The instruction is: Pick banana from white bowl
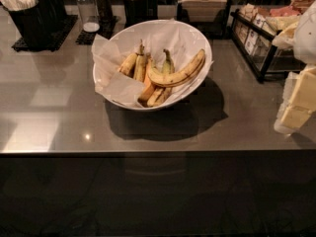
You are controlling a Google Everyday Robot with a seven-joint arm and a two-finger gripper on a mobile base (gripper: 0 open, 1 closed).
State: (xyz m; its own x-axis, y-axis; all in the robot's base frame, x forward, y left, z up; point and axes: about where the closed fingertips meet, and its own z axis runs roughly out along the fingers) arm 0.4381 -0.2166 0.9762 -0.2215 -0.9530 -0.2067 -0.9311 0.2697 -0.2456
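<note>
The white bowl (195,33) is large, round and lined with crumpled white paper; it stands on the counter, back centre. The banana (180,74), long, curved and yellow with dark streaks, lies across the top of several shorter yellow-orange bananas (140,65) inside the bowl. My gripper (298,102) shows at the right edge as cream and white blocks, to the right of the bowl and well apart from it. It holds nothing that I can see.
A grey counter (59,117) with its front edge running across the middle of the view. Black cups with utensils (29,9) stand at the back left, shakers (91,9) and a napkin holder (203,6) behind the bowl, and a black rack of packets (261,33) at the back right.
</note>
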